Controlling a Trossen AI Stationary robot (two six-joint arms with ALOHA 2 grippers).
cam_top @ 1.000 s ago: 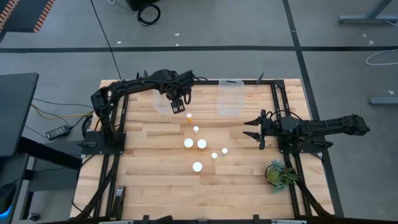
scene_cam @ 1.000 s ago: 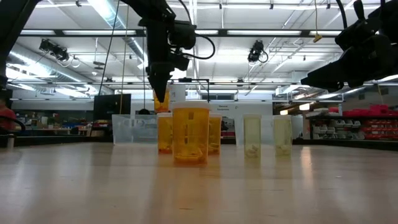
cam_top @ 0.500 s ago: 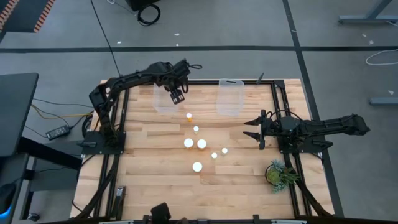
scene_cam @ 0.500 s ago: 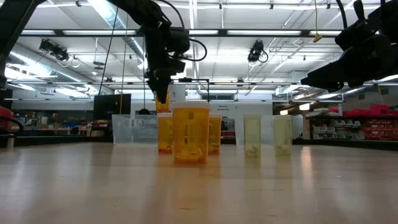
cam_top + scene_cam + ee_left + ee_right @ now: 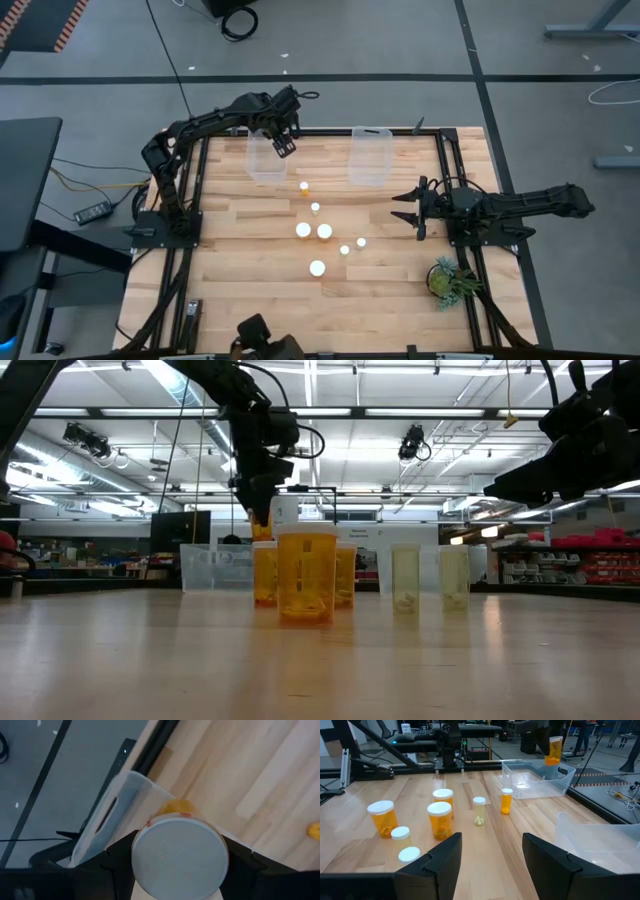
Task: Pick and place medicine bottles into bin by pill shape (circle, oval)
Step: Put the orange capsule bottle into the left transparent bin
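My left gripper (image 5: 283, 143) is shut on a small orange bottle with a white cap (image 5: 180, 855), held above the left clear bin (image 5: 262, 165). The held bottle also shows in the right wrist view (image 5: 553, 750) and in the low view (image 5: 262, 528). Several more white-capped bottles stand upright on their bases mid-table, among them one narrow one (image 5: 304, 186) and one wide one (image 5: 317, 267). My right gripper (image 5: 405, 208) is open and empty at the table's right, its fingers pointing toward the bottles. My left gripper pinches the bottle at its white cap (image 5: 142, 855) between its two fingers, one on each side. The fingers come from above, pointing down. The bottle hangs upright below them, its orange body (image 5: 175, 807) lifted clear over the bin.
A second clear bin (image 5: 369, 155) stands at the far edge, right of the first. A green plant (image 5: 447, 280) sits at the near right. Bare wood lies toward the near edge and the left side.
My left gripper has carried the bottle toward the table's far edge, above the left bin. The bottle stays upright in the hold.
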